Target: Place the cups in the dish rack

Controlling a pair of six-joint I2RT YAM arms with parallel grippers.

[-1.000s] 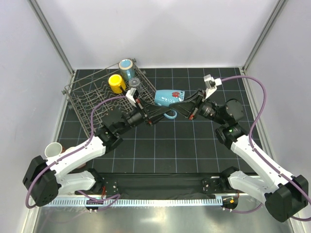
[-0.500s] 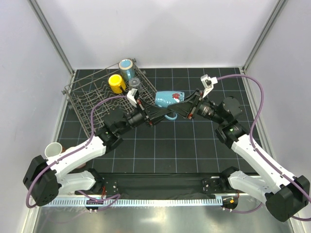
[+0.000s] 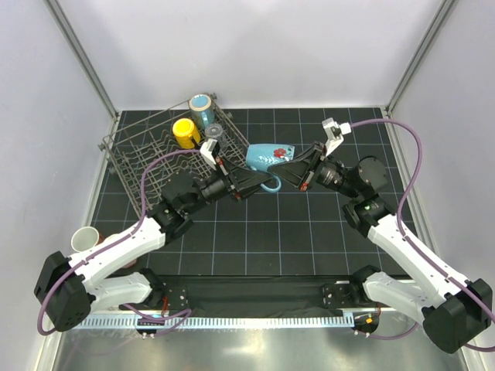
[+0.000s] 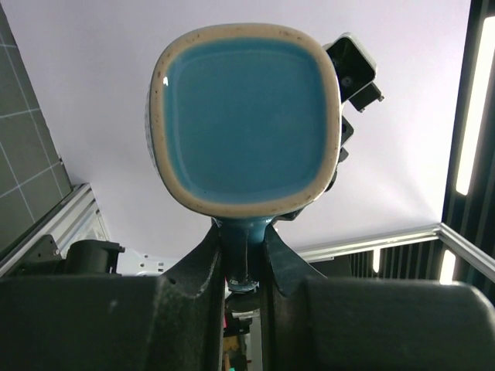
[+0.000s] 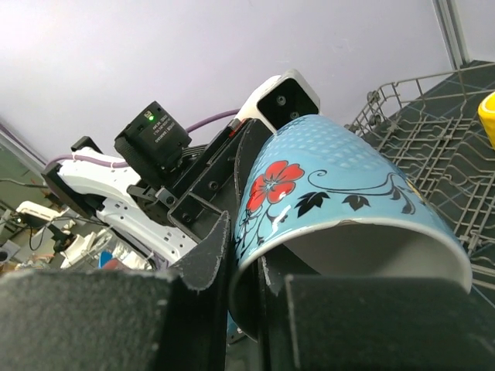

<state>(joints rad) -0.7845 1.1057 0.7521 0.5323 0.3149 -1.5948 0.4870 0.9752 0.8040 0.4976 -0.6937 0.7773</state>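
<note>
Item 1, near left edge of the table (image 3: pixel 255 232): salmon-pink cup (image 3: pixel 83 239), one, upright, not loaded.

Item 2, mid-table, held in the air just right of the rack: blue floral mug (image 3: pixel 267 154), one, lying on its side.
- The left gripper (image 4: pixel 244 263) is pinched tight on the mug's handle.
- The right gripper (image 5: pixel 246 255) is clamped across the wall at the rim.

Step judged: a handover towards the left arm, which is nearer the rack.
- Only one claw should let go, and only once the other's hold is firm.
- The handle pinch is narrow, so the mug may swing. Move slowly and set it between the tines.

Item 3, far left: dish rack (image 3: pixel 147 166), one. It holds:
- yellow cup (image 3: pixel 186 133), one
- light blue cup (image 3: pixel 203 107), one
- greyish round item (image 3: pixel 214 133), one, perhaps a tumbler, too small to tell

Arms: two.
</note>
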